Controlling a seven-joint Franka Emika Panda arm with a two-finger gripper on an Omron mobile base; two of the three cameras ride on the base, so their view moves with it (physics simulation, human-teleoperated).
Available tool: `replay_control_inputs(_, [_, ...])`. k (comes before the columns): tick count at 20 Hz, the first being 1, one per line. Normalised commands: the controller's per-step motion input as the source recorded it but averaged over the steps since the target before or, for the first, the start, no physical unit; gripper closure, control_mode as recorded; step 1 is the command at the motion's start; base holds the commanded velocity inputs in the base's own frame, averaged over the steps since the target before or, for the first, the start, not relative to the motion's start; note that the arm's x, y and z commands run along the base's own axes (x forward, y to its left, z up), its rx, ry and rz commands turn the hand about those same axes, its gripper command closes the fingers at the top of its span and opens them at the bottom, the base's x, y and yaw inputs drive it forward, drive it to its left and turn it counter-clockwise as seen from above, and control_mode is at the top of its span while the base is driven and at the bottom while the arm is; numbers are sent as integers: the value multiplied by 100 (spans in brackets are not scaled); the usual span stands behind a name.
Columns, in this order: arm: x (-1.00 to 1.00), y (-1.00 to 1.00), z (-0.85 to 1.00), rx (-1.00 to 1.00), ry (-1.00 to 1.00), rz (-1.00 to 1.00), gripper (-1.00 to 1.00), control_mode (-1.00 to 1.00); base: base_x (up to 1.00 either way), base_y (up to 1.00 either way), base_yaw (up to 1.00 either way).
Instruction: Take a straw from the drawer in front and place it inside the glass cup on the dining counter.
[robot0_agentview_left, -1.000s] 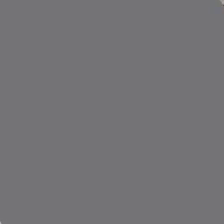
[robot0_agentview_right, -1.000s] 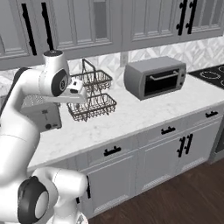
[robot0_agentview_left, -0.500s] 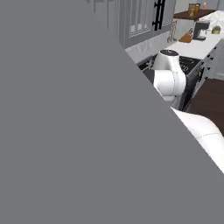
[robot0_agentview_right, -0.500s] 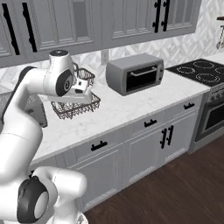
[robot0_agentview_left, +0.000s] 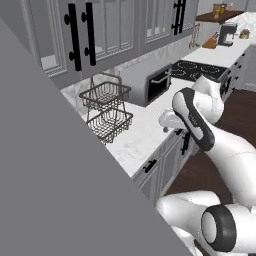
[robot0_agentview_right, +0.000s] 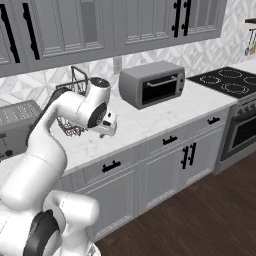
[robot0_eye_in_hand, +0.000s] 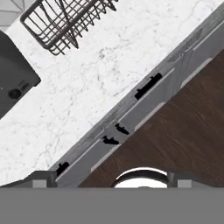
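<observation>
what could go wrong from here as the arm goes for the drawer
1. All the drawers along the marble worktop are closed and look alike, so the arm may pull the wrong one.
2. The gripper hangs near the worktop's front edge, so a swing could bump it.
3. A flat grey surface blocks much of the left base view, leaving the approach poorly seen from that side.

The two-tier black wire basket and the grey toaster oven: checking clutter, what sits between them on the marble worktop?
Nothing: in the right base view, bare white marble worktop separates the wire basket from the toaster oven.
</observation>
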Motion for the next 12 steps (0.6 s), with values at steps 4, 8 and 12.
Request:
replay_control_inputs(4, [14, -84, -100, 69, -1, 9, -100, -100, 0, 0, 0])
replay_control_inputs(8, [1, -73, -100, 59, 3, 3, -100, -100, 0, 0, 0])
replay_control_inputs(12, [29, -32, -100, 53, 9, 0, -100, -100, 0, 0, 0])
